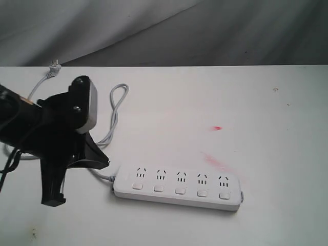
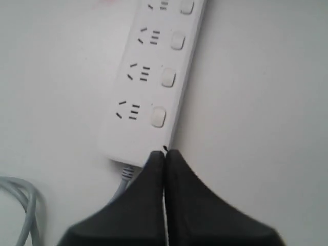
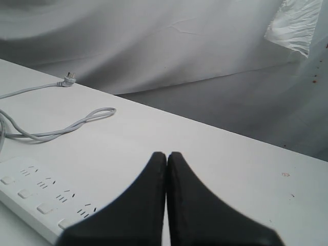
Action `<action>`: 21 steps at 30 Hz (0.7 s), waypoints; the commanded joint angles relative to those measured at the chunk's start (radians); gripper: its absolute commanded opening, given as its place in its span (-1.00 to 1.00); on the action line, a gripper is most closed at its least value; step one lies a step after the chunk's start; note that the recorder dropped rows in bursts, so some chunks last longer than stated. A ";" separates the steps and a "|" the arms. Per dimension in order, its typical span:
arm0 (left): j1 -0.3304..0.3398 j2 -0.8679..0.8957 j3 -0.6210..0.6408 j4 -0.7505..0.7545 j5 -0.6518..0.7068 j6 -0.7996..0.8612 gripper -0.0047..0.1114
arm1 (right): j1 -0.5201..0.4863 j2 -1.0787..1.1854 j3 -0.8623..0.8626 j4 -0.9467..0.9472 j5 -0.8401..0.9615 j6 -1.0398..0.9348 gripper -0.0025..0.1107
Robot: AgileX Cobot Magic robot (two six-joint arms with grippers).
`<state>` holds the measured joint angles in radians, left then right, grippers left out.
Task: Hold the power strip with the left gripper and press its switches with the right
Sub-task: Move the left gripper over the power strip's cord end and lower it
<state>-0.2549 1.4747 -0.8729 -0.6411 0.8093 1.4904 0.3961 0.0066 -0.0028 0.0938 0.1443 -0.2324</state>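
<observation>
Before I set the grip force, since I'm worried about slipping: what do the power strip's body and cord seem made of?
The power strip: likely hard moulded plastic, white and smooth with a faint sheen, judging by its rounded edges and crisp socket slots. The cord: probably a flexible rubbery or PVC sheath, pale grey and matte, as it lies in loose loops.

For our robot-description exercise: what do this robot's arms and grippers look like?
Both the left gripper and right gripper are matte black, each a pair of wedges tapering to a point. The left arm is black, carries a rounded grey housing and trails thin black cable.
</observation>
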 commanded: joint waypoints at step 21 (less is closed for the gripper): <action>-0.005 0.148 -0.052 -0.026 -0.107 0.014 0.35 | -0.006 -0.007 0.003 0.002 -0.009 0.003 -0.96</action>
<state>-0.2549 1.6229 -0.9176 -0.6308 0.7289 1.5029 0.3961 0.0066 -0.0028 0.0938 0.1443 -0.2324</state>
